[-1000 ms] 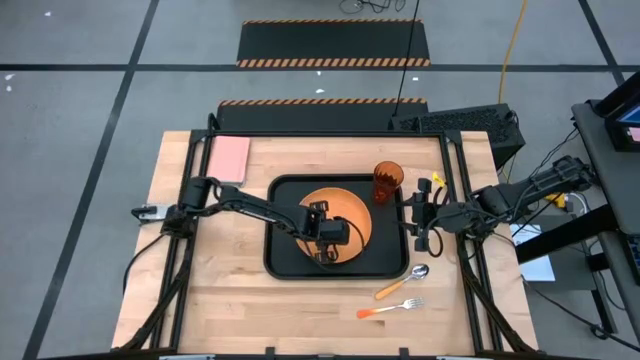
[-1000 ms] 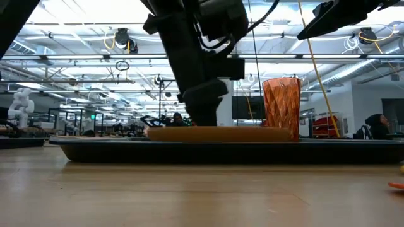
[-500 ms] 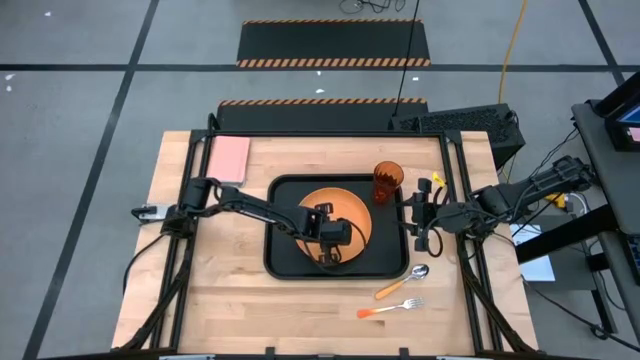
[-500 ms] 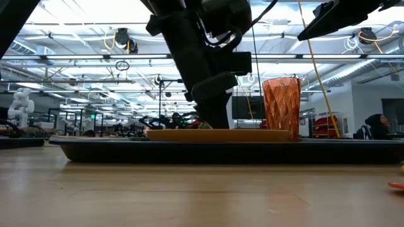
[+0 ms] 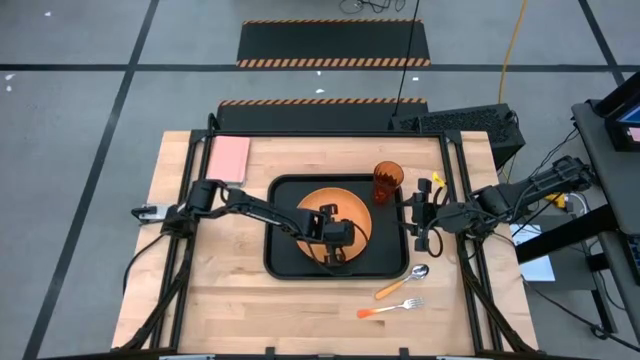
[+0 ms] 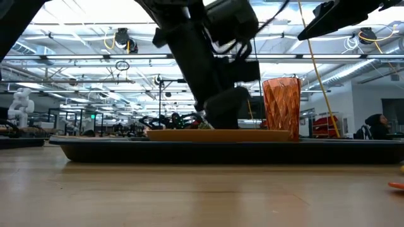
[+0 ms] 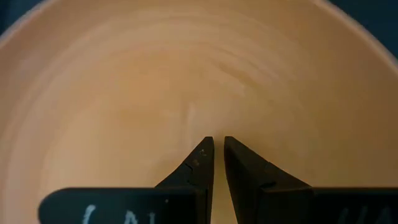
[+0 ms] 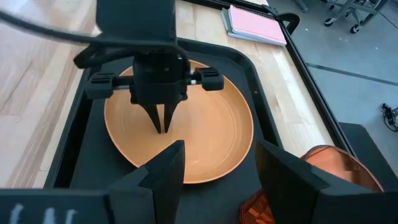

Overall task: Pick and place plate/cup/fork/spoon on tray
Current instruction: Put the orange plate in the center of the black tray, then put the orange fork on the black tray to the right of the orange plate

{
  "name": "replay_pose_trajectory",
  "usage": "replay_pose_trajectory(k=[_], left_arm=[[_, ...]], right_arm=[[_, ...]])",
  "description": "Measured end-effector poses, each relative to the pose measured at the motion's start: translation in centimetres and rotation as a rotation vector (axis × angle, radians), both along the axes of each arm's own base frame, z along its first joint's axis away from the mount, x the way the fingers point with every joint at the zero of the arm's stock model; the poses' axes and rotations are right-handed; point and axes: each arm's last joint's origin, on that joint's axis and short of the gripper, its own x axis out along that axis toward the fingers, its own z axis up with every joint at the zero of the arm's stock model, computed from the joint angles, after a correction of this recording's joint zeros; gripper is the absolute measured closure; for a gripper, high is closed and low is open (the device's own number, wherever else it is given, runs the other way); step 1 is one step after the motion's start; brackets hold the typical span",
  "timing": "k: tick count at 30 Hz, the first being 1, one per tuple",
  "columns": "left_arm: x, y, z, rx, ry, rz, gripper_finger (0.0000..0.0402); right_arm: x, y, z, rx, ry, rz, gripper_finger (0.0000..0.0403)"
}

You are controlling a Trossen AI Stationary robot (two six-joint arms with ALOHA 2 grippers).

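High view: left gripper (image 5: 333,252) hangs over the plate (image 5: 352,212) in the tray (image 5: 283,258), fingers nearly closed, empty. Spoon (image 5: 402,281) and fork (image 5: 391,308) lie on the bench, handles angled toward the front left, nearer the right gripper (image 5: 418,224), which waits open and empty beside the cup (image 5: 387,182).

pink pad (image 5: 229,159): table's far left corner | wooden table (image 5: 230,300) | black keyboard (image 5: 455,122): beyond far edge

left gripper (image 5: 334,255) over plate (image 5: 358,215), cup (image 5: 388,182) beside
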Motion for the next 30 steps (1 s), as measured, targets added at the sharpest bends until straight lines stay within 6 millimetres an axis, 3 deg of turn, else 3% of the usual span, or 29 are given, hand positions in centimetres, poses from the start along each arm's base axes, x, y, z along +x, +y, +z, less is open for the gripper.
replay_pose_trajectory(k=[21, 30], left_arm=[[0.9, -0.5, -0.1, -0.032, -0.075, -0.05, 0.036], [2.0, -2.5, 2.7, -0.028, -0.156, -0.112, 0.036]], right_arm=[[-0.1, 0.0, -0.1, -0.009, 0.012, 0.003, 0.0214], [-0.1, 0.1, -0.1, 0.104, -0.002, -0.03, 0.0214]])
